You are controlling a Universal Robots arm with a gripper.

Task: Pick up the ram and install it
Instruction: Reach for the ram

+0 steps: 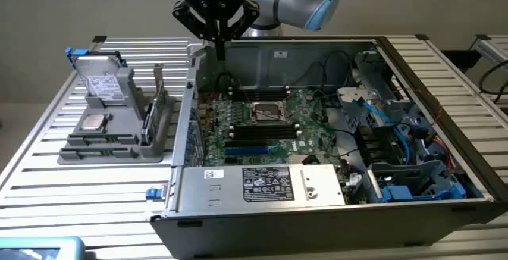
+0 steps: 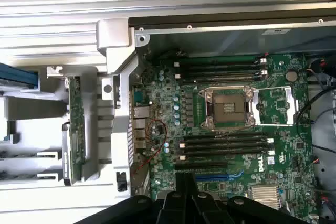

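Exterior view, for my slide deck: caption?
Shut claw poised over the open computer case, motherboard exposed, parts holder alongside.

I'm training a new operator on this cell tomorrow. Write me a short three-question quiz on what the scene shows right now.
1. True or false: the gripper is holding the ram.
2. The processor socket is: A) empty, B) holding a chip, C) covered by a cooler.
3. Fill in: the ram stands in the grey holder on the exterior view's ____ of the computer case.

Key: 1 false (it is shut on nothing, above the case's far corner); 2 A; 3 left.
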